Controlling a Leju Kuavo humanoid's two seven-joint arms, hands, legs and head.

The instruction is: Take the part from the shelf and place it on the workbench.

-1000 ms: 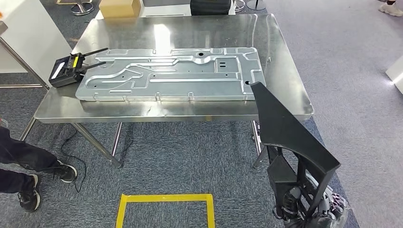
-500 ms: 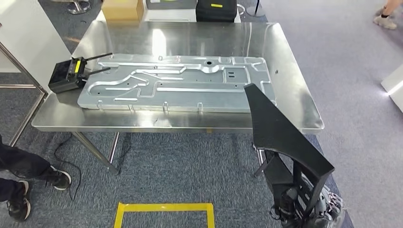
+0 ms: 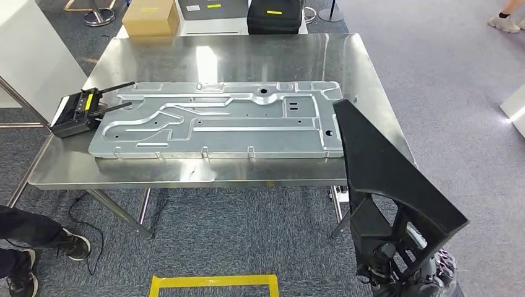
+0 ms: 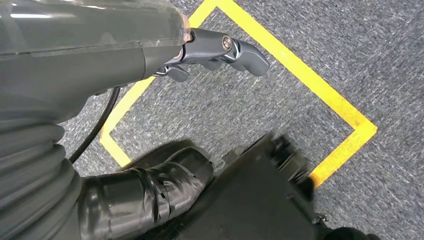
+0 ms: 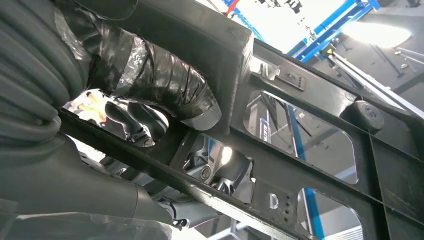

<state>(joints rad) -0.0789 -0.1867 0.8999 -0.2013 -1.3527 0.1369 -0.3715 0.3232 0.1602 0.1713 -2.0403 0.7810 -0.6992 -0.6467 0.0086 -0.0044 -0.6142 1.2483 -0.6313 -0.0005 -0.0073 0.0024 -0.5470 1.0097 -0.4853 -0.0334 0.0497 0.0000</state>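
A large black plastic part (image 3: 384,173), a wedge-shaped panel with a ribbed open frame, stands up at the lower right of the head view. My right hand (image 3: 396,272) grips its lower frame. In the right wrist view the taped thumb (image 5: 165,85) presses on a bar of the part (image 5: 320,115). The part's upper tip overlaps the right front corner of the steel workbench (image 3: 247,52) in the picture. My left hand (image 4: 220,47) hangs over the carpet, holding nothing, fingers apart from the thumb.
A large stamped metal plate (image 3: 216,120) covers the middle of the workbench, with a black remote controller (image 3: 77,114) at its left end. A person's feet (image 3: 25,247) stand at the left. Yellow floor tape (image 3: 213,283) lies in front. Boxes (image 3: 148,17) stand behind the bench.
The whole picture has shifted as the camera moved, and the bench now sits lower and further left. The black part stays in my right hand and reaches slightly higher against the bench corner.
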